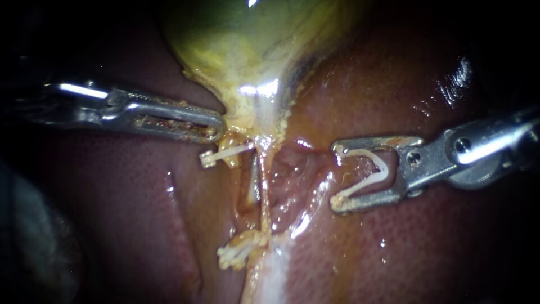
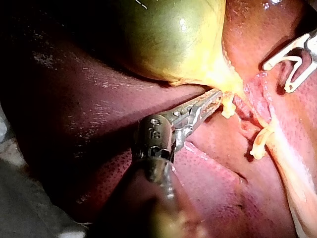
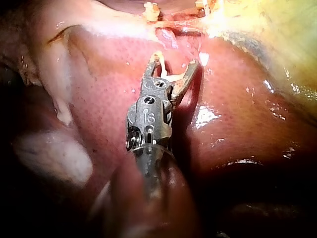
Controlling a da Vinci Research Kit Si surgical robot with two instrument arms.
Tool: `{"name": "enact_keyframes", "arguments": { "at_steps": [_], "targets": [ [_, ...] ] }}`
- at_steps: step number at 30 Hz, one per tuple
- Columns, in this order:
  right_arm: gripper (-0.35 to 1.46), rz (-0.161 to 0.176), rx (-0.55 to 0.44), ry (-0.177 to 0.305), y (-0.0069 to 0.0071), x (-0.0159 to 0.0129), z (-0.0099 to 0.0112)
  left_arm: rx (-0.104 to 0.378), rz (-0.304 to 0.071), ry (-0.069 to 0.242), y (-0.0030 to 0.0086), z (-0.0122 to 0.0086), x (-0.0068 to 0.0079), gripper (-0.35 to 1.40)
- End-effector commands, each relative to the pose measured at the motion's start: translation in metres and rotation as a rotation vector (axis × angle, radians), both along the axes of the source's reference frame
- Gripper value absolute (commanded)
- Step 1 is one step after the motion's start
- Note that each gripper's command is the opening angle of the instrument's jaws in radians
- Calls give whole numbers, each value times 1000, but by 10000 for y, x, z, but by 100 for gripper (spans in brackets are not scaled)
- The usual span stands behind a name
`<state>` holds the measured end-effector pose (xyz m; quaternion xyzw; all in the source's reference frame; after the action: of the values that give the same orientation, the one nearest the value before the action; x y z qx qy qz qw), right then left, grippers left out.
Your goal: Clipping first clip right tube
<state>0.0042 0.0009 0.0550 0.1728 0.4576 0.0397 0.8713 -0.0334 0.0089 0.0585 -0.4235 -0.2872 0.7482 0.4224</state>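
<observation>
Endoscope view: at 10 o'clock the left instrument [image 1: 215, 128] is clamped on the gallbladder [image 1: 247, 50]; at 3 o'clock, apart from the central right tube [image 1: 264, 194], an unclosed clip [image 1: 376, 169] is gripped by the right instrument [image 1: 337, 175], jaws spread. Left wrist view: the clamp is confirmed. Right wrist view: likewise the clip.

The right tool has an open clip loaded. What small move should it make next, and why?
Probably ease the right tool forward toward the tubes under the gallbladder. Its jaws hold the open clip, but it hangs over bare liver, and no tube lies between the clip's legs yet.
</observation>
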Motion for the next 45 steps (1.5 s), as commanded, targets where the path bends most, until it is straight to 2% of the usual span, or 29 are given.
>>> {"name": "enact_keyframes", "arguments": {
  "at_steps": [1, 5, 11, 13, 16, 18, 23, 28, 35, 45],
  "targets": [
    [50, 0, 0, 0, 0, 0, 0, 1, 2, -2, 1, -2, 2, -35],
    [50, 0, 0, 0, 0, 0, -1, 12, 10, -10, 8, -18, 17, -35],
    [50, -3, 7, 1, 2, 1, -6, 16, -4, -1, 19, -45, 36, -35],
    [50, -5, 9, 2, 3, 2, -8, 16, -8, -2, 20, -49, 36, -35],
    [50, 4, 36, 48, 1, 11, -10, 15, -9, -1, 18, -49, 35, -35],
    [49, 11, 65, 57, -2, 18, -10, 15, -10, 0, 18, -49, 34, -35],
    [49, 49, 165, 71, -8, 41, -7, 15, -10, 0, 18, -49, 34, -35],
    [49, 79, 235, 84, -15, 64, 3, 15, -10, 0, 18, -49, 34, -35],
    [49, 119, 357, 107, -31, 97, 28, 15, -10, 0, 18, -49, 34, -35],
    [49, 178, 511, 154, -44, 117, 41, 15, -11, 0, 18, -49, 33, -35]
  ]
}}
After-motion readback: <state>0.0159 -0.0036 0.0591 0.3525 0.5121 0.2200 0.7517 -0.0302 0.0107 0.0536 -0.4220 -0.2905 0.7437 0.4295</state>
